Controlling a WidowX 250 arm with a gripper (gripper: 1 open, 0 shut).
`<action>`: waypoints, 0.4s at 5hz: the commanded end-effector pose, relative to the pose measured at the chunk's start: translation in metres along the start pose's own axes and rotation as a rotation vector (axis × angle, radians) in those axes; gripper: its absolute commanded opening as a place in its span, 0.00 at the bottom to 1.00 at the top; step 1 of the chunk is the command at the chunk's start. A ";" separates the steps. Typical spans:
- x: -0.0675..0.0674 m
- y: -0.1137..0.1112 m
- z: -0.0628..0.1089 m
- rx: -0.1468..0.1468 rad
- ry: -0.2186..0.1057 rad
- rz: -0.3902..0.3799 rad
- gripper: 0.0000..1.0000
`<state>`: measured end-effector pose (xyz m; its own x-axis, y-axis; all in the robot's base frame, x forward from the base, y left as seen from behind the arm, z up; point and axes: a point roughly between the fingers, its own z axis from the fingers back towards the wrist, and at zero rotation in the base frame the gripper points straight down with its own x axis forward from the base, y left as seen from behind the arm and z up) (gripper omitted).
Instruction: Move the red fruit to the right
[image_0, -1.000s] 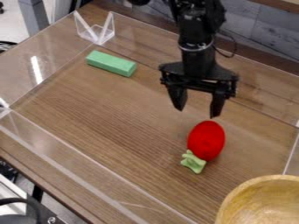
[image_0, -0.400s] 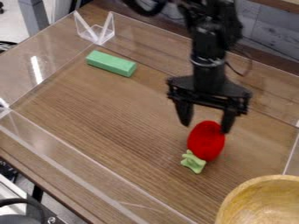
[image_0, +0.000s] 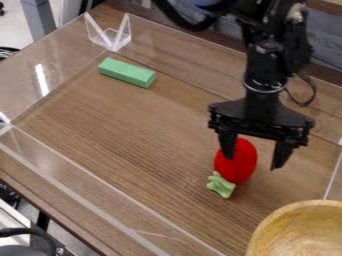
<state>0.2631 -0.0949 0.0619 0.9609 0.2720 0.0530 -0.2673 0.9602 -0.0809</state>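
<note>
One arm in view, gripper (image_0: 258, 155) pointing down over wooden tabletop (image_0: 120, 130), jaws spread wide, holding nothing. I see red fruit (image_0: 235, 160) lying on wood right of centre, leafy stem (image_0: 222, 185) at near end. Left finger overlaps fruit's top edge, right finger clear of it; can't tell if touching. Green block (image_0: 127, 72) far left, well apart. Wooden bowl (image_0: 301, 232) at near right corner.

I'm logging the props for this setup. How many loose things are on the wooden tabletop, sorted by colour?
Red: 1, the red fruit
Green: 1, the flat block
Tan: 1, the bowl at the bottom right corner
Total: 3
</note>
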 end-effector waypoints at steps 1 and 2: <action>-0.005 -0.002 0.003 -0.011 -0.029 0.019 1.00; -0.011 -0.002 -0.003 -0.002 -0.027 0.035 1.00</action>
<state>0.2498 -0.0983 0.0489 0.9504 0.3077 0.0465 -0.3045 0.9503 -0.0649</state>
